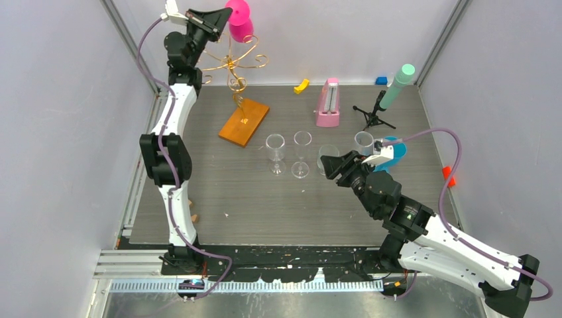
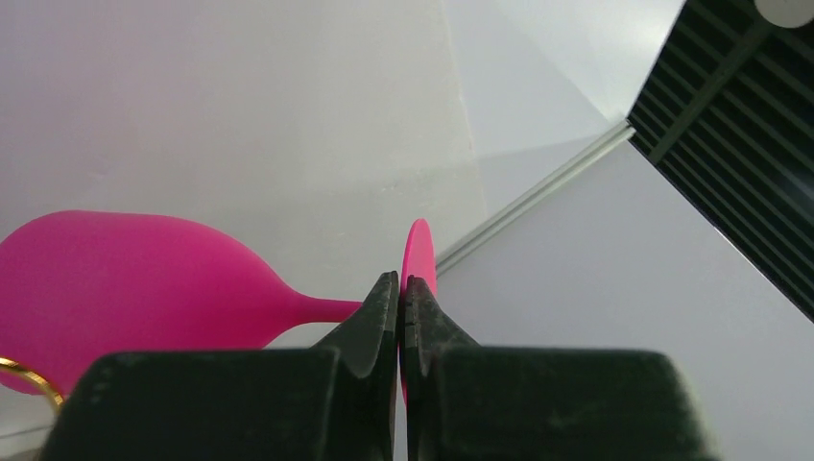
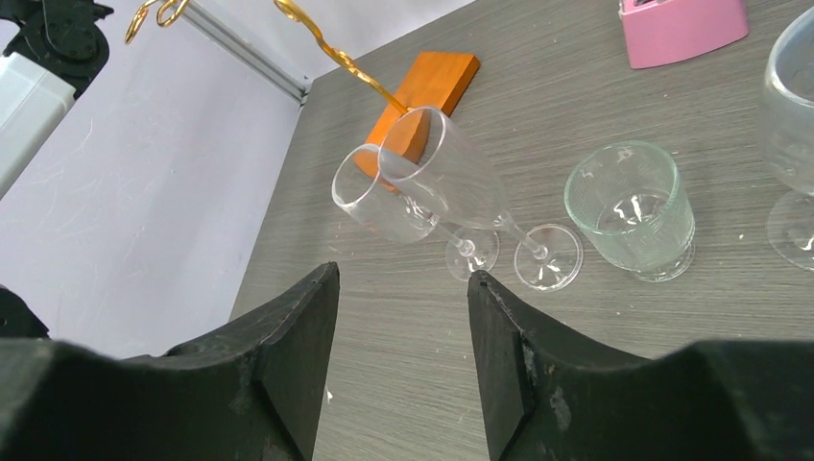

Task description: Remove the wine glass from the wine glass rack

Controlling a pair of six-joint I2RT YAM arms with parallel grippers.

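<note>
Gripping the pink wine glass (image 1: pixel 238 18) by its stem, the left hand (image 2: pixel 400 281) holds it clenched at the top of the gold wine glass rack (image 1: pixel 233 63), a curl still beside the bowl. Lift-off seems underway; next it likely needs drawing clear without snagging. The right hand (image 1: pixel 335 165) hangs released, empty.
</note>
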